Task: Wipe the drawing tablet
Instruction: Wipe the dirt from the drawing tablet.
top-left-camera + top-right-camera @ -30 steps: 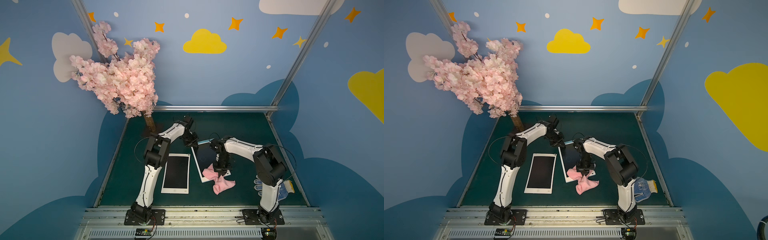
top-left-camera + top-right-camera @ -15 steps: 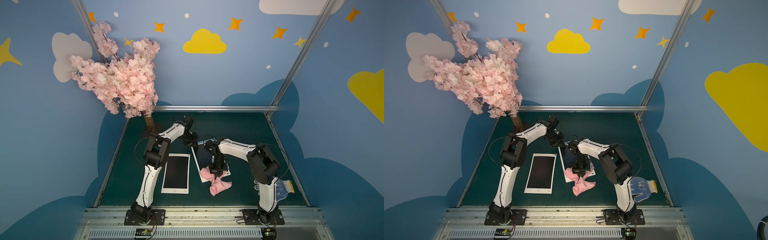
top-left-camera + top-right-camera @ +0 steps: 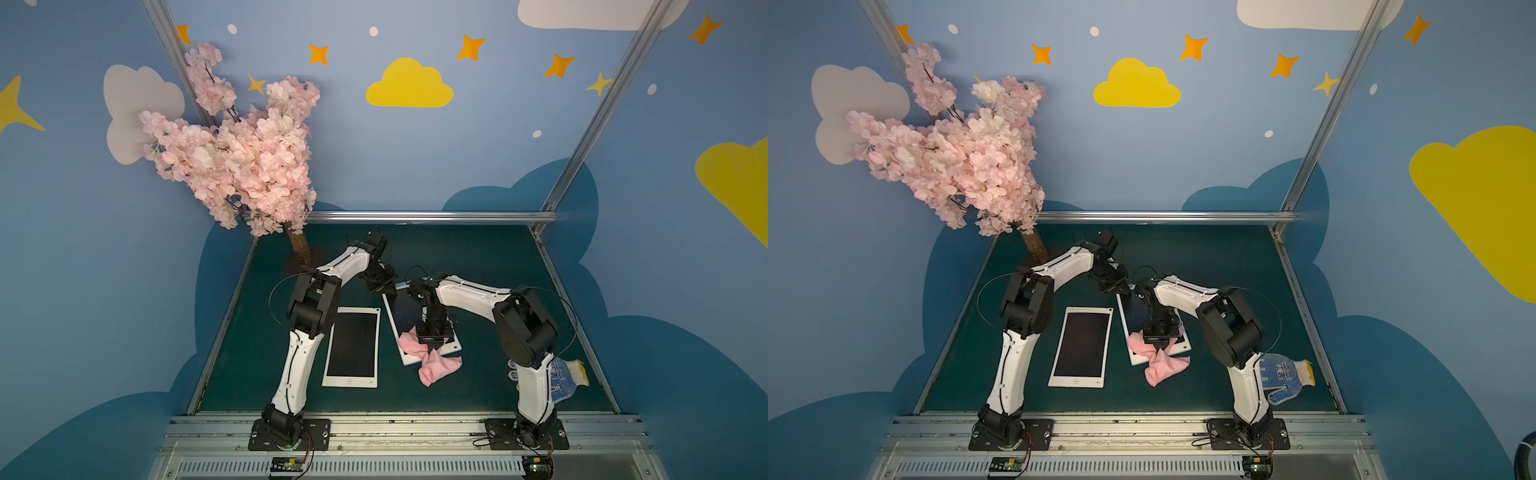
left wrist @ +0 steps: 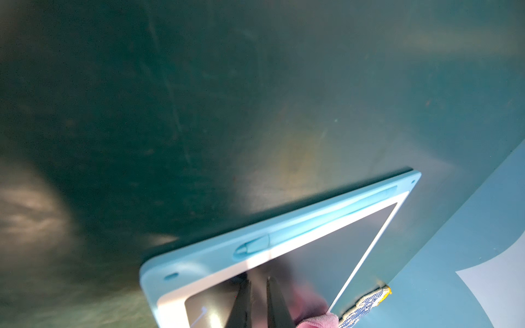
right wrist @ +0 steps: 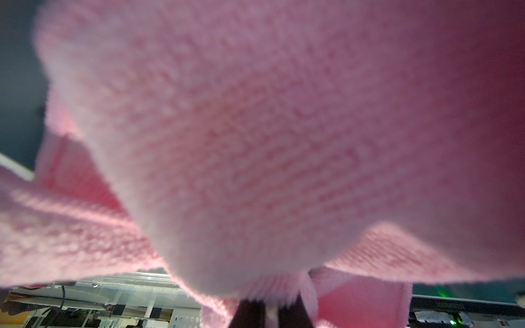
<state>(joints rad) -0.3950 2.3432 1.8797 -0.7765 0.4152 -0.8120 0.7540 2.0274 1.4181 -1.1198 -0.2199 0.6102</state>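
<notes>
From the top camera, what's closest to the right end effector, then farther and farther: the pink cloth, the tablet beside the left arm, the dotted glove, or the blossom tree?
1. pink cloth: pinched in the right end effector.
2. tablet beside the left arm: flat, to its left.
3. dotted glove: by the right arm's base.
4. blossom tree: far left corner.

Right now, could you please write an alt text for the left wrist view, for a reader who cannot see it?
A drawing tablet with a light blue frame and dark screen lies on the green table; the left arm's dark fingers, close together, point at its screen. A pink cloth and a blue-dotted glove show at the picture's edge.
</notes>
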